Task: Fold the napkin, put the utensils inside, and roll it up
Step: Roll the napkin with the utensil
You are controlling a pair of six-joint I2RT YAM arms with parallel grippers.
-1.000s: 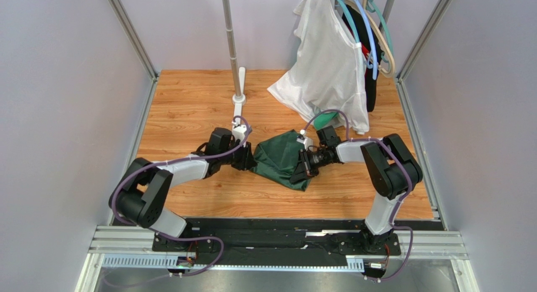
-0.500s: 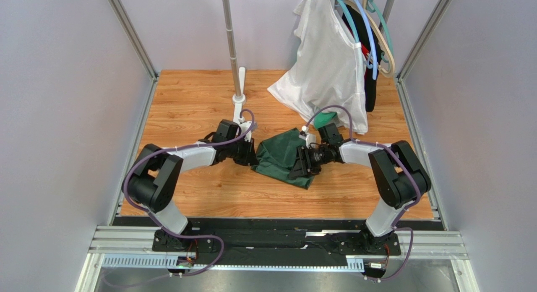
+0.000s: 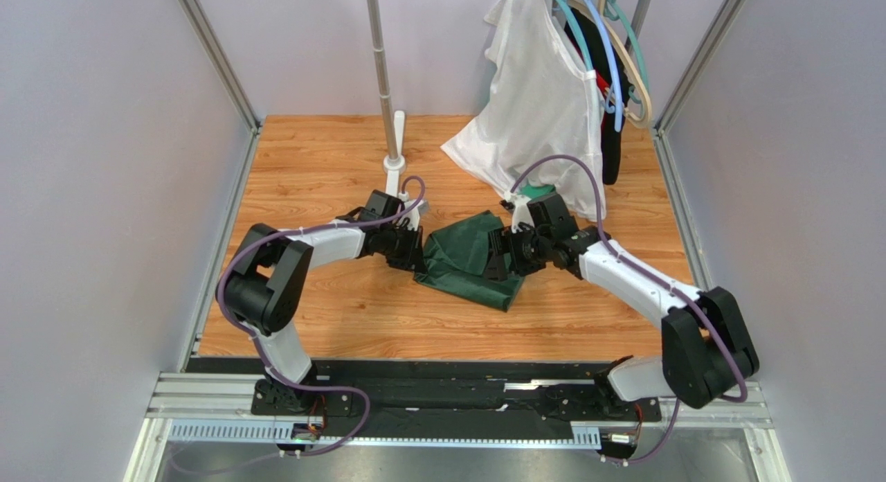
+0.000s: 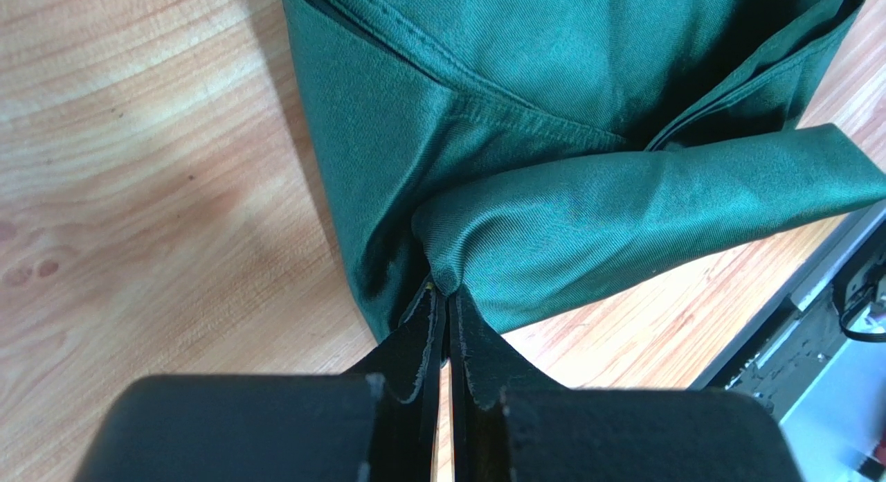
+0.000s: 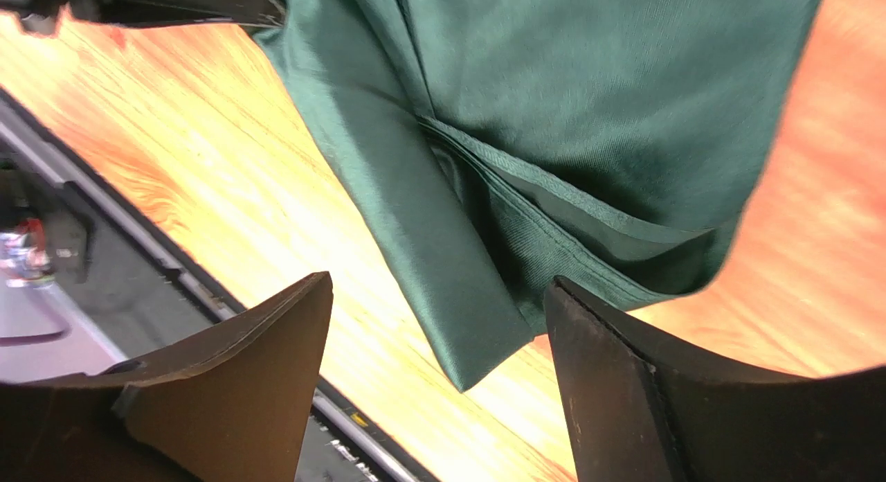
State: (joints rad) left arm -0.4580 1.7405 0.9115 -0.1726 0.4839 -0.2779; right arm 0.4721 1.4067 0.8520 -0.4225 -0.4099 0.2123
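Since a second ago the right arm's elbow has swung out to the right and the right claw (image 5: 439,295) has opened, while the left claw (image 4: 447,308) has closed. The napkin (image 3: 470,256) lies bunched on the wooden table (image 3: 312,181) between the two claws. From overhead both pairs of jaws can be made out. The left wrist view shows the left jaws pinching a fold at the napkin's edge. The right wrist view shows the right jaws spread wide over the cloth, gripping nothing.

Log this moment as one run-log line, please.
napkin: bunched on table | left gripper: shut on a napkin fold | right gripper: open, empty, over napkin | utensils: none in view
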